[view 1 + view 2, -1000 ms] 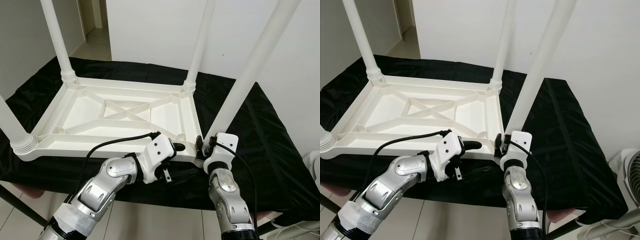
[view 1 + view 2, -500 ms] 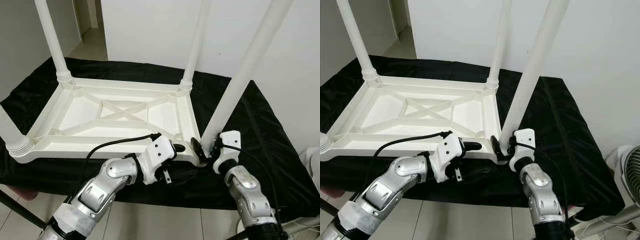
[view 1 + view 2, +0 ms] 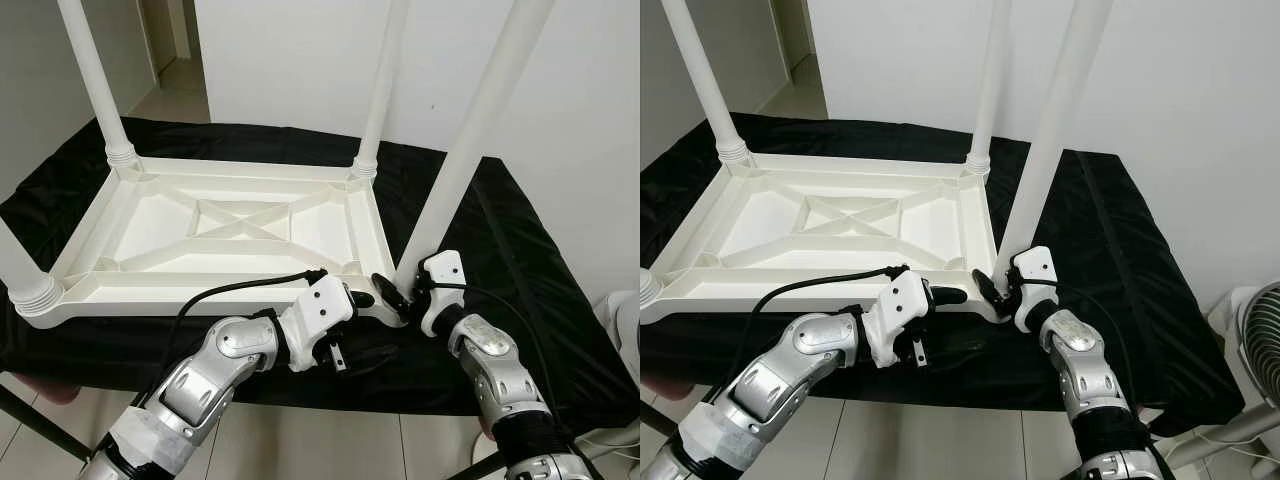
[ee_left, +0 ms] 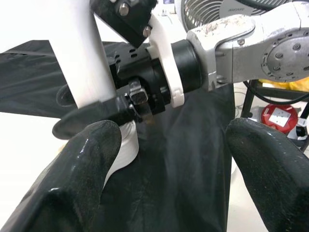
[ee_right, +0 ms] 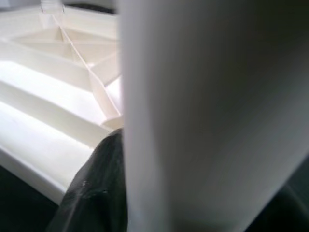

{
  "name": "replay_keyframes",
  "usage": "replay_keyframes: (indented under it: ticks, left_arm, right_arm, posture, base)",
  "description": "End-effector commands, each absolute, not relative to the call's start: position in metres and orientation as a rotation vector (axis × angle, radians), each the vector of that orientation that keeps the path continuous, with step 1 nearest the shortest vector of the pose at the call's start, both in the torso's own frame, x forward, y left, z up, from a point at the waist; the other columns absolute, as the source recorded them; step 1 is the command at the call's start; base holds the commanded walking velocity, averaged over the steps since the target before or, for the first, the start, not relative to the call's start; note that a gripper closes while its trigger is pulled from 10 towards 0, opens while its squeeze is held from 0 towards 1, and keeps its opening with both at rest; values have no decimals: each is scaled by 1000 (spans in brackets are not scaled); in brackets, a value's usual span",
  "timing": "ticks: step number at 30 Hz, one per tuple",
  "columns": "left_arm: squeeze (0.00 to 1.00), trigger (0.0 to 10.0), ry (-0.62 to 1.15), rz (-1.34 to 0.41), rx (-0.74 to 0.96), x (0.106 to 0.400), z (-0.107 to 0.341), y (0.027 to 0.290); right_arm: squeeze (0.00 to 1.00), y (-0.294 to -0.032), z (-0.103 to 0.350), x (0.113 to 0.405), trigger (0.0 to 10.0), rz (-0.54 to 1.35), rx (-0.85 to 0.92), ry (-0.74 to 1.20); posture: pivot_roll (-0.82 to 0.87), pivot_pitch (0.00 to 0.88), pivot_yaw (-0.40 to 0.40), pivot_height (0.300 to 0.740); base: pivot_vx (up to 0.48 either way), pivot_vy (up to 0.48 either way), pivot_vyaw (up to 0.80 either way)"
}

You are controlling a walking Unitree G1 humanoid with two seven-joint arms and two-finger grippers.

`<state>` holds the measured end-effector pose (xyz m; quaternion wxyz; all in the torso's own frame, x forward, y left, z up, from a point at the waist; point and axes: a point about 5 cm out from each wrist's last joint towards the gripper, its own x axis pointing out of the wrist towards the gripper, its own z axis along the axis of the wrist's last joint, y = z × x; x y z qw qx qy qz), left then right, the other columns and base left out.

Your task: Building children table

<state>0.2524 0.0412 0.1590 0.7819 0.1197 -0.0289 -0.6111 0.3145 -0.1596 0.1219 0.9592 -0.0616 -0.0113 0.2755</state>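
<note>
Children's table (image 3: 240, 225), white plastic, lies upside down across the middle of the frame on a worktop (image 3: 520, 250) draped in black cloth, its ribbed underside facing up. At lower right of centre, the right hand (image 3: 400, 292) has its black fingers closed around the base of the near right leg (image 3: 470, 130), just above the corner socket; the grip sits low, probably so the leg can be steered and pressed or turned into its seat. Beside it, at lower centre, the left hand (image 3: 350, 320) hovers by the table's near edge with its fingers spread and holding nothing, seemingly waiting idle. Three other legs stand upright at the remaining corners: one at the left edge (image 3: 25, 270), one at upper left (image 3: 95, 80), one at upper centre (image 3: 380, 90). From the left wrist, two parted black fingertips (image 4: 82, 174) frame the right hand clamped on the leg's foot, a close detail too small in the head view. From the right wrist, the leg (image 5: 207, 111) looms white and blurred, with one dark finger (image 5: 96, 188) against it.
</note>
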Motion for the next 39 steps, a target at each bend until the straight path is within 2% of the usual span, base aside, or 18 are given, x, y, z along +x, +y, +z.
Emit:
replay_keyframes:
  ticks: [1, 3, 4, 5, 13, 30, 39]
  left_arm:
    - [0, 10000, -64, -1371, 278, 250, 159, 40]
    - [0, 10000, -64, -1371, 278, 250, 159, 40]
    - [0, 10000, -63, -1374, 276, 250, 159, 39]
    - [0, 10000, -63, -1377, 275, 249, 158, 39]
    - [0, 10000, -63, -1385, 274, 249, 158, 38]
    - [0, 10000, -63, -1330, 323, 258, 152, 44]
    - [0, 10000, -49, -1296, 292, 257, 147, 56]
  right_arm:
    - [0, -159, 113, 313, 0, 581, -129, 20]
    - [0, -160, 112, 313, 0, 583, -127, 21]
    - [0, -160, 110, 311, 2745, 577, -116, 29]
    - [0, -160, 108, 309, 10000, 563, -107, 33]
    - [0, -156, 104, 304, 10000, 460, -34, 20]
    - [0, -123, 106, 289, 10000, -11, 124, 49]
    - [0, -122, 108, 283, 10000, -94, 154, 57]
  posture:
    - [-89, 0, -52, 740]
    - [-89, 0, -52, 740]
    - [-98, 0, -49, 740]
    - [-98, 0, -49, 740]
    - [-105, 0, -48, 740]
    - [-104, 0, -61, 740]
    - [-102, 0, -65, 740]
  base:
    - [0, 0, 0]
    - [0, 0, 0]
    - [0, 0, 0]
    - [0, 0, 0]
    - [0, 0, 0]
    - [0, 0, 0]
    - [0, 0, 0]
